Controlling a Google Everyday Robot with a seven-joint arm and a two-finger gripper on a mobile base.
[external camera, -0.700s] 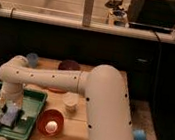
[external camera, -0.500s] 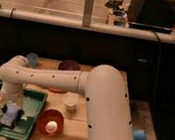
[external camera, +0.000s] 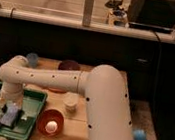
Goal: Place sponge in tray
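Camera view: the arm bends down at the table's left end, and the gripper (external camera: 8,105) hovers over the green tray (external camera: 34,107), right over the blue sponge (external camera: 9,116). The sponge appears to lie within the tray's rim. Whether the gripper is spread or pinching the sponge cannot be told. The gripper is holding still over the tray. A red bowl (external camera: 51,121) stands just beside the tray.

A red bowl (external camera: 44,117), perhaps holding a ball (external camera: 52,126), a white cup (external camera: 70,102) and a blue cup (external camera: 32,59) share the table (external camera: 78,132).
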